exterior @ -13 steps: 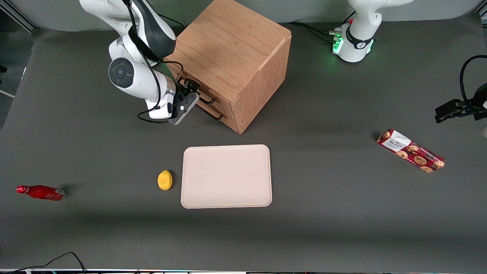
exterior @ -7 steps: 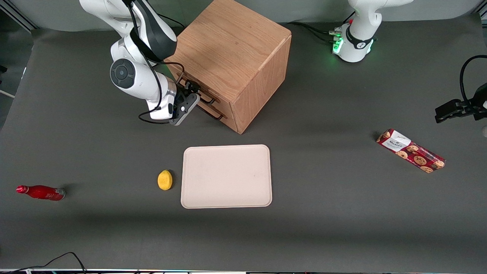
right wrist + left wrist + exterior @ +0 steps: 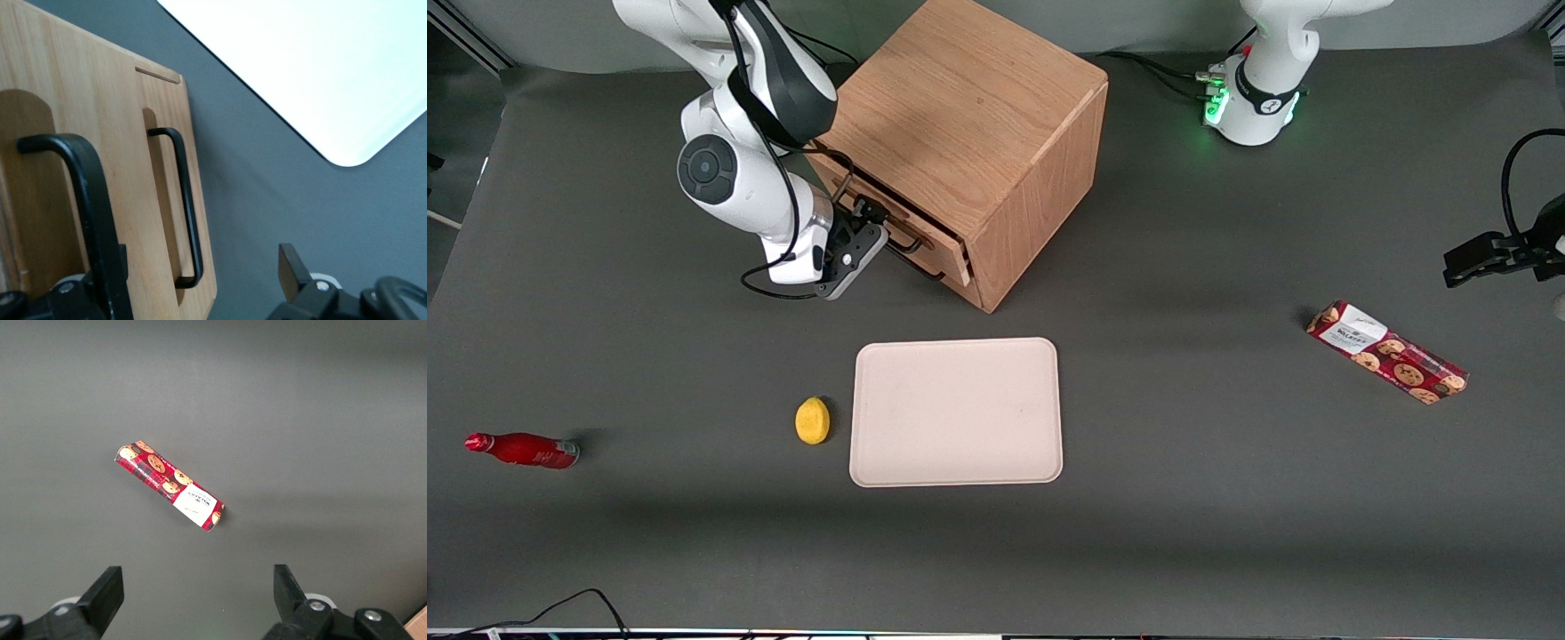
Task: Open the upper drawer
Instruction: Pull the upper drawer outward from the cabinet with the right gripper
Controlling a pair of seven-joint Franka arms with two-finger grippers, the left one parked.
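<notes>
Wood throughout, the upper drawer [image 3: 47, 80] should handle as a stiff, fairly light box that slides straight and wants a steady pull, not force. It sits at the top of the cabinet [image 3: 969, 116], directly at the tool [image 3: 869, 233], and its front already stands slightly out from the cabinet face. The only sensible place to take hold is its thin black bar handle [image 3: 93, 200]. This is rigid and probably smooth, so it could slip if pulled at an angle. The tool is right on that handle with its fingers standing apart. The bar passes between them close against one finger, so it looks hooked and not pinched. Just below lies the lower drawer [image 3: 163, 200] with a matching handle [image 3: 187, 200], close enough to catch by mistake. On the worktop [image 3: 1227, 498], a red bottle [image 3: 520, 450] lies well away from the tool, toward the working arm's end and nearer the front camera. A lemon [image 3: 812, 420] sits nearer the camera than the tool. Just beside the lemon is a pale tray [image 3: 956, 411], which is the closest thing in front of the drawers. I judge it still far enough not to block the slide. A cookie pack [image 3: 1387, 353] rests far off toward the parked arm's end.
</notes>
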